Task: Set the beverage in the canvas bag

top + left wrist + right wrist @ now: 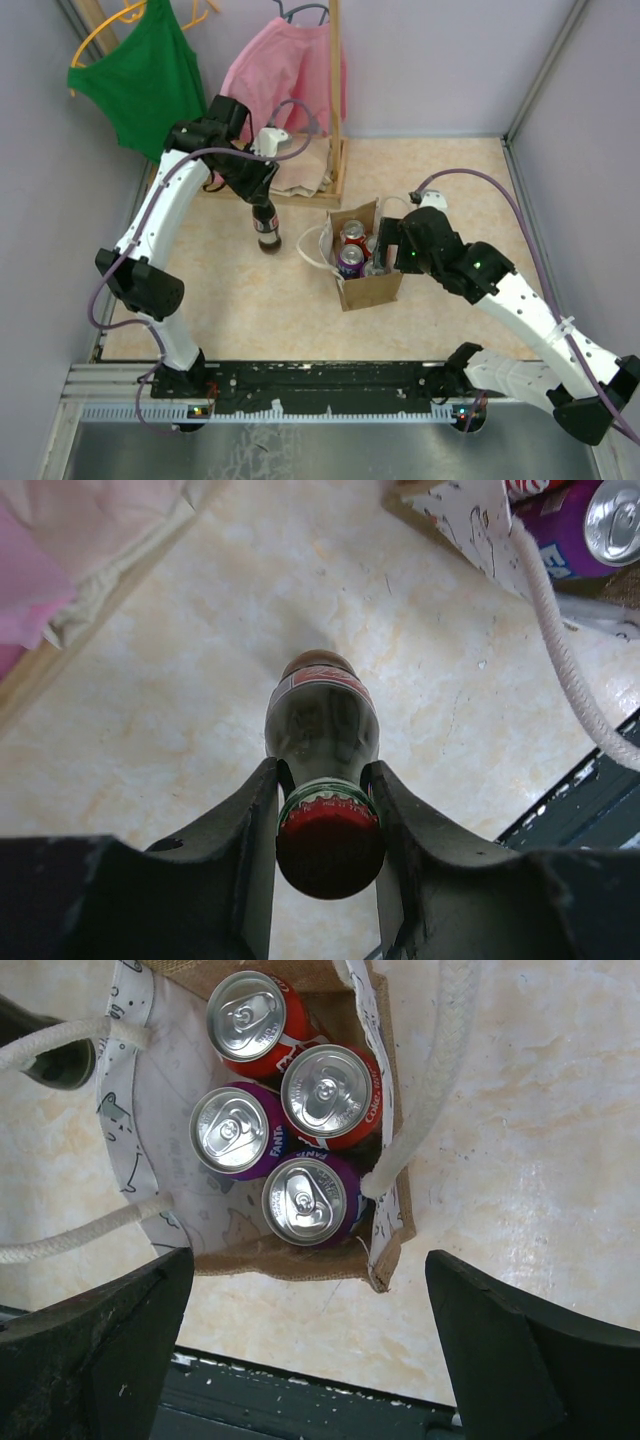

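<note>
The beverage is a dark glass bottle (267,228) with a red cap (328,845), upright left of the bag, its base at or just above the table. My left gripper (325,802) is shut on the bottle's neck just under the cap, and it also shows in the top view (263,197). The canvas bag (370,288) stands open at mid-table with white rope handles (440,1070). It holds two red cans (327,1095) and two purple cans (305,1200). My right gripper (308,1270) hangs open and empty over the bag's right side.
A wooden clothes rack (335,110) stands at the back with a green top (145,85) and a pink garment (285,75), and beige cloth (300,178) lies at its foot. Walls close in left, back and right. A black rail (320,378) runs along the near edge.
</note>
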Available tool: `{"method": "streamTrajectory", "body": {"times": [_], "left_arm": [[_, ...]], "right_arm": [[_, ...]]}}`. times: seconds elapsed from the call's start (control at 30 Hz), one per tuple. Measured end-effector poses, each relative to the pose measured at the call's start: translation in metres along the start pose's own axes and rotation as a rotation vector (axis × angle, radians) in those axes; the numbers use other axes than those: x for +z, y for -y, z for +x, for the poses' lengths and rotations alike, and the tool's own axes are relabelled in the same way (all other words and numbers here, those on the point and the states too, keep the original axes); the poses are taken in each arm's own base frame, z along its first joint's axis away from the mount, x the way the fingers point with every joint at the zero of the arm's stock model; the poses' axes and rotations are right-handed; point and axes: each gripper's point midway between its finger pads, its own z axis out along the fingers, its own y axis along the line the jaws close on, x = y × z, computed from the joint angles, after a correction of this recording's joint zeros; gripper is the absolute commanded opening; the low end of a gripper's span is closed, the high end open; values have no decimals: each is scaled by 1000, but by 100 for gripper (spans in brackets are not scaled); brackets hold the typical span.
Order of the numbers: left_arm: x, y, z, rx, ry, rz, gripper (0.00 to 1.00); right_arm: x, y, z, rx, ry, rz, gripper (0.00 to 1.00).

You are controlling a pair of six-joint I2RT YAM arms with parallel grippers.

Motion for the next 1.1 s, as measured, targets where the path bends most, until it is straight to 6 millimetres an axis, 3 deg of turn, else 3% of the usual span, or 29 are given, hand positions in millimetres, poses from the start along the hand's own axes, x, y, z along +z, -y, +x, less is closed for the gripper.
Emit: {"method": "streamTrajectory", "body": {"times": [0.13,0.33,0.6,1.1], "left_arm": [[-13,-2,-25,15,61,-9,0],[-22,4,-46,31,121,1,0],[-21,19,-59,33,164,41,0],[-19,43,-104,128,308,52,0]], "right_arm": [[1,0,0,-7,-3,2,99],[4,-1,2,-12,-12,5,99],[4,-1,2,-12,-13,5,99],[4,-2,2,-11,-14,0,99]]}}
